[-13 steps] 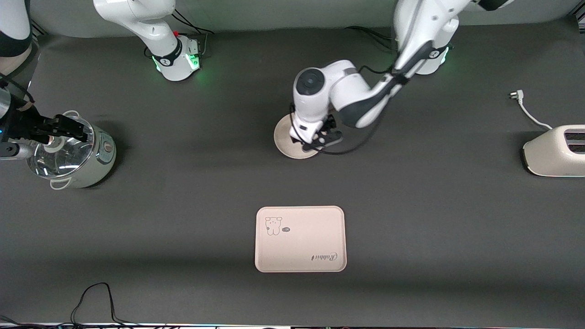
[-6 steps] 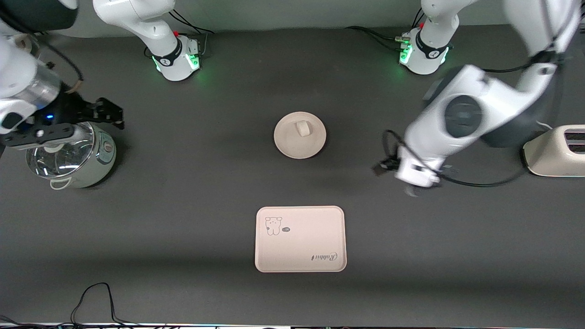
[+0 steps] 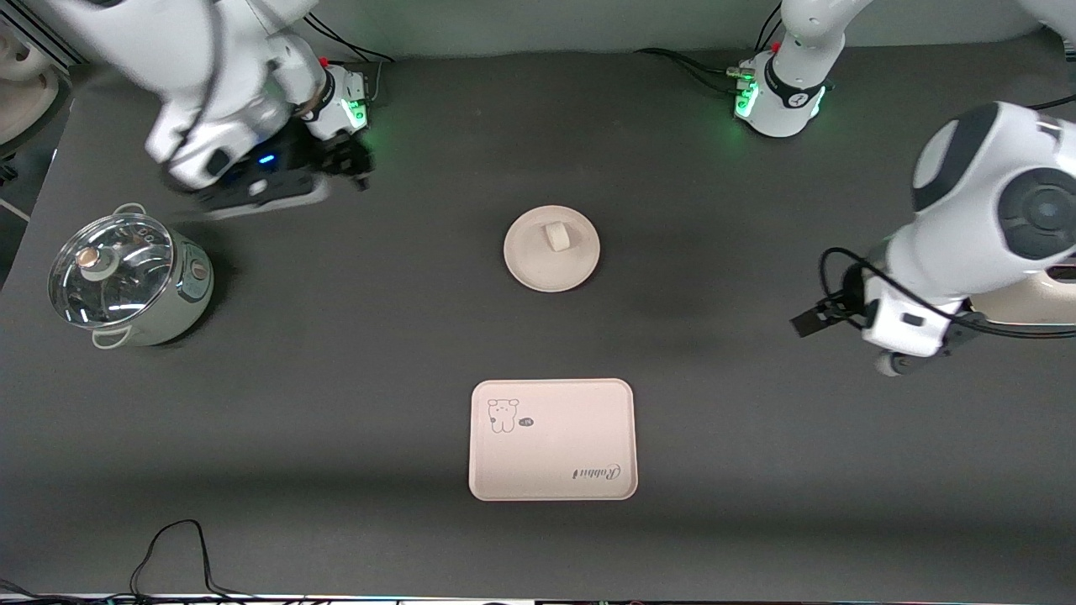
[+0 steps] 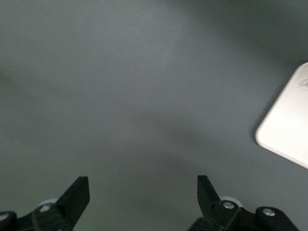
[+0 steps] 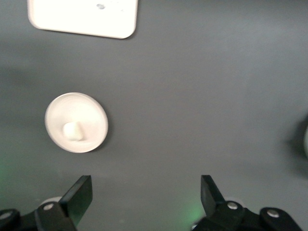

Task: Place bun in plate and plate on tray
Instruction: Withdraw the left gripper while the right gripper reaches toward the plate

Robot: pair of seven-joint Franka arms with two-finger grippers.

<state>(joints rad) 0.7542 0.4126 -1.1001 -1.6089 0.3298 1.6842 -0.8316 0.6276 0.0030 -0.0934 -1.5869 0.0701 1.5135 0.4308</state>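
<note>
The small white bun (image 3: 555, 236) lies on the round cream plate (image 3: 531, 267) in the middle of the table. The cream-pink tray (image 3: 552, 439) with the bear drawing lies nearer the front camera than the plate and holds nothing. My left gripper (image 4: 143, 185) is open and empty, up over bare table toward the left arm's end, beside the toaster; its view shows a corner of the tray (image 4: 288, 130). My right gripper (image 3: 346, 164) is open and empty over the table near the right arm's base. Its view shows the bun (image 5: 72, 130), the plate (image 5: 94, 115) and the tray (image 5: 82, 17).
A pot with a glass lid (image 3: 126, 281) stands at the right arm's end. A cream toaster (image 3: 1030, 307) stands at the left arm's end, partly hidden by the left arm. A black cable (image 3: 168, 546) lies near the front edge.
My left gripper let go of the bun on the plate and swung away toward the toaster. My right gripper moved from over the pot to near its base.
</note>
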